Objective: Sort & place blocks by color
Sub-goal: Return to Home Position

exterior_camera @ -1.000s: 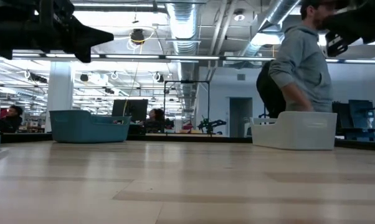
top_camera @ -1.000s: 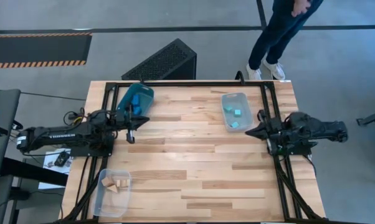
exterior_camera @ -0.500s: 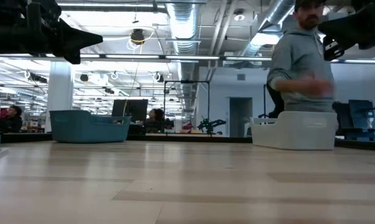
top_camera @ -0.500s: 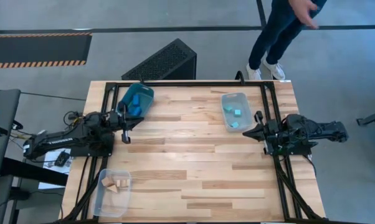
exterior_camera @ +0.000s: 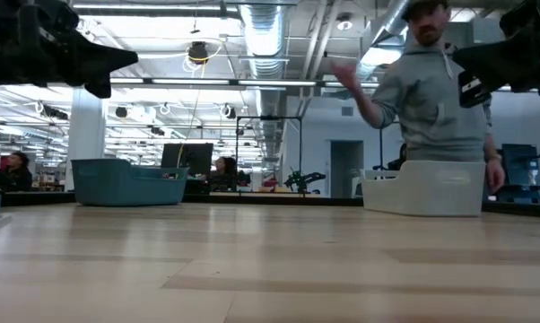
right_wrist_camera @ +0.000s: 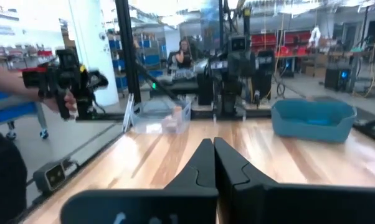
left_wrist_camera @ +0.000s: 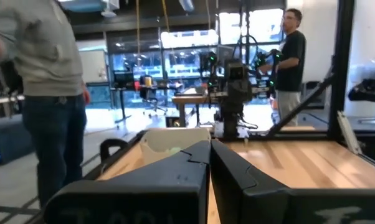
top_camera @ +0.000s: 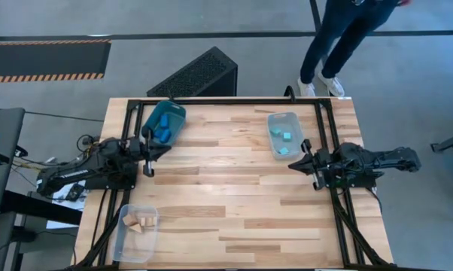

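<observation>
No block lies loose on the table. Darker blue blocks [top_camera: 163,132] sit in a teal bin [top_camera: 172,113] at the far left. Light cyan blocks [top_camera: 286,138] sit in a clear bin [top_camera: 275,120] at the far right. Tan wooden blocks [top_camera: 138,222] sit in a clear bin [top_camera: 129,247] at the near left corner. My left gripper [top_camera: 157,149] hangs shut above the table's left edge, just near of the teal bin; its fingers meet in the left wrist view [left_wrist_camera: 209,148]. My right gripper [top_camera: 290,164] is shut [right_wrist_camera: 212,148] and hovers near of the cyan bin.
The wooden table [top_camera: 226,196] is bare between the three bins. A black metal frame [top_camera: 226,100] runs around its edges. A person [exterior_camera: 431,99] stands beyond the far right corner with one arm raised. A dark slatted box [top_camera: 196,74] lies on the floor behind.
My left gripper has drawn back toward the table's left edge, staying shut. My right gripper has crept a little toward the table's left, still shut. The person beyond the far edge has raised an arm.
</observation>
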Available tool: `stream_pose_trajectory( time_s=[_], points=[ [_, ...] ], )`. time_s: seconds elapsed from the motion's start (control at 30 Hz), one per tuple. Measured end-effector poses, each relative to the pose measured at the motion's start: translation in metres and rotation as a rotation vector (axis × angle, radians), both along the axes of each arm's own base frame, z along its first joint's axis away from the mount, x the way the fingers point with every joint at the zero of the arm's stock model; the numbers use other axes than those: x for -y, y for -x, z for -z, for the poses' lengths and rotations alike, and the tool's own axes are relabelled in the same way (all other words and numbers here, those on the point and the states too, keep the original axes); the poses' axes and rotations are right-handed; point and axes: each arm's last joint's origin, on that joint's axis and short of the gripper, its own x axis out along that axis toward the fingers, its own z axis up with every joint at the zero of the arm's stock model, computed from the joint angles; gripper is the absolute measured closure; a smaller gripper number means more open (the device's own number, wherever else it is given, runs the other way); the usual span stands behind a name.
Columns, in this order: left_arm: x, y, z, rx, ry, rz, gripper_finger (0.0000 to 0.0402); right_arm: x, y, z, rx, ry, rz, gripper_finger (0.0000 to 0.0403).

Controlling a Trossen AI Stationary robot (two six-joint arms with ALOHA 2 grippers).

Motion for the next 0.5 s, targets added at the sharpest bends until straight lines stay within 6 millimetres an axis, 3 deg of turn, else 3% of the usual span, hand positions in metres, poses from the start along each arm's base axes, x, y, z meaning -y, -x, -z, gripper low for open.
stream_pose_trajectory(
  time_s=[0.5],
  points=[
    [0.0006,-0.0015,0.0099,-0.100,0.004,0.031,0.0400,0.0000,-0.0011,0.0087,-0.070,0.004,0.001,0.0399]
  ],
)
